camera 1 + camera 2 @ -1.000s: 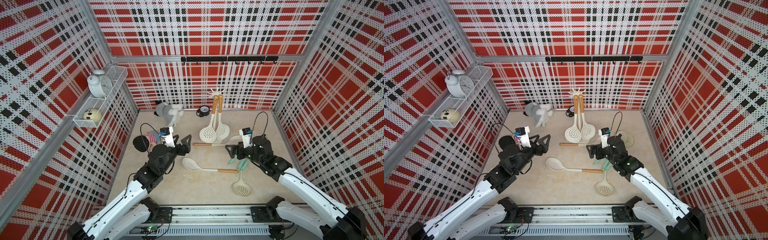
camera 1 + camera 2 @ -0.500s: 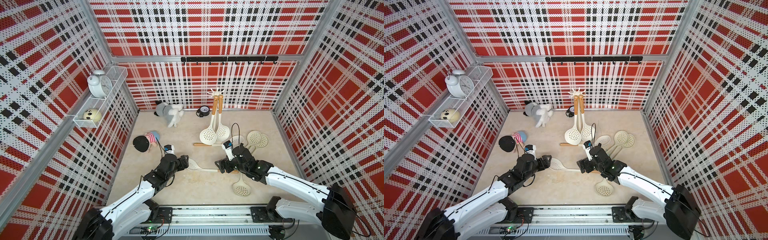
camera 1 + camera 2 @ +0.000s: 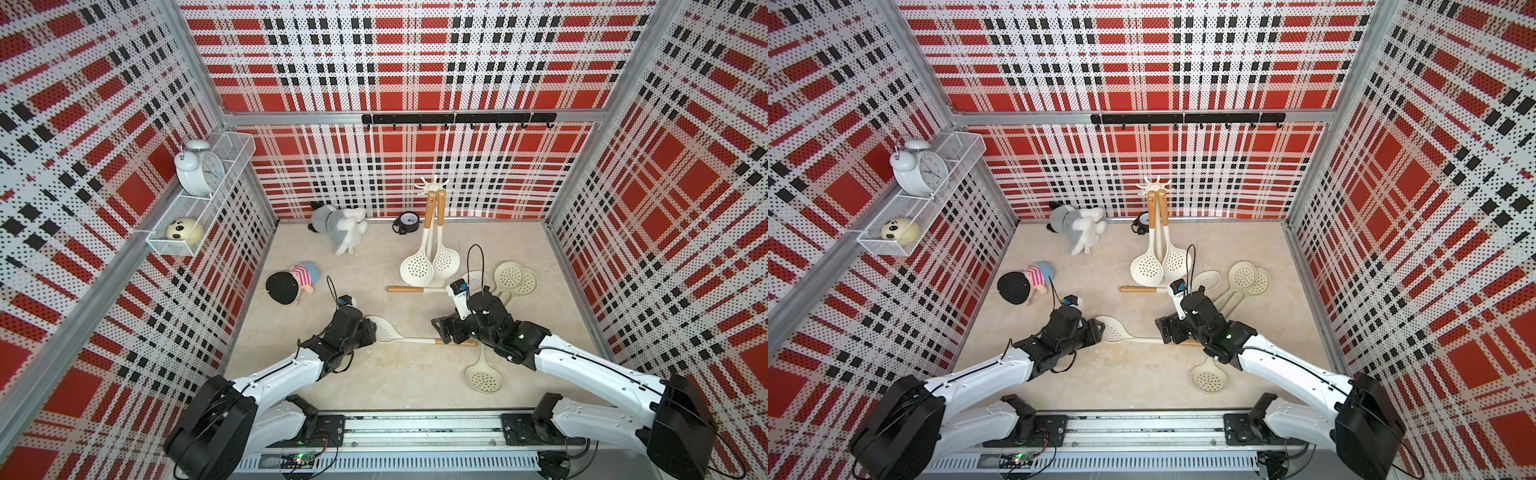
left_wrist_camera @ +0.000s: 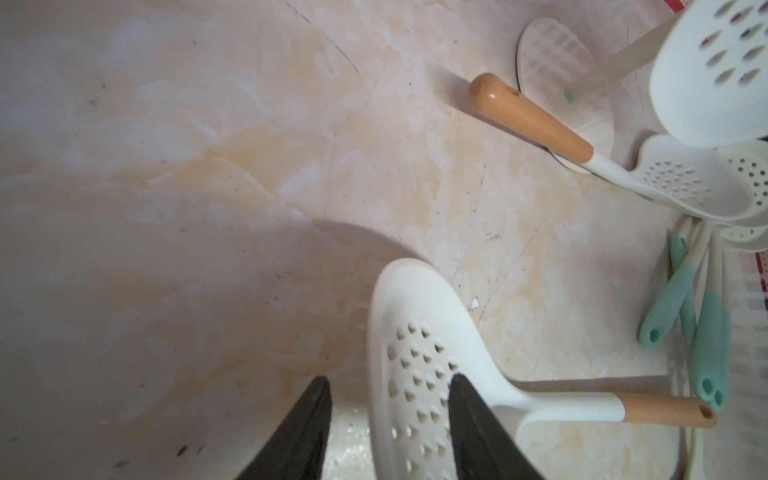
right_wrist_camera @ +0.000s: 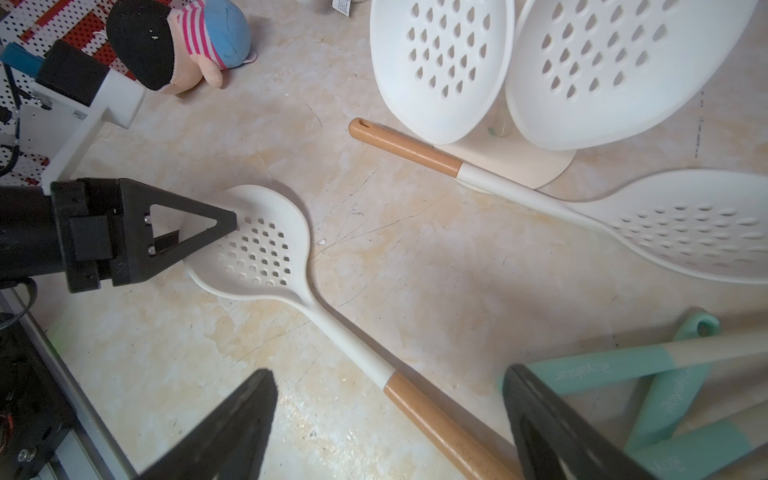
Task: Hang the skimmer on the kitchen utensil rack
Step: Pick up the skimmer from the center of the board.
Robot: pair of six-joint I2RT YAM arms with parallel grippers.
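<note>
The skimmer [image 3: 388,333] lies flat mid-floor, with a white perforated head [image 4: 415,353] and a wooden handle [image 5: 436,424]. My left gripper [image 3: 371,332] straddles the rim of the head. One finger lies over the holes, and a gap shows between the other finger and the rim [image 4: 390,386]. My right gripper [image 5: 386,384] is open wide, well above the wooden handle. The kitchen utensil rack [image 3: 433,185] stands at the back with two skimmers [image 3: 417,266] hanging from its prongs.
Several more skimmers lie on the floor right of the rack's base [image 5: 532,170]: a wooden-handled one [image 3: 415,289], teal-handled ones [image 3: 510,274] and one nearer the front [image 3: 483,378]. A doll [image 3: 291,284], a plush [image 3: 338,222] and a small clock [image 3: 407,223] lie left and behind.
Both arms have come lower, the left to the lying skimmer's head and the right still well above its handle. The left jaws have narrowed round the head's rim.
</note>
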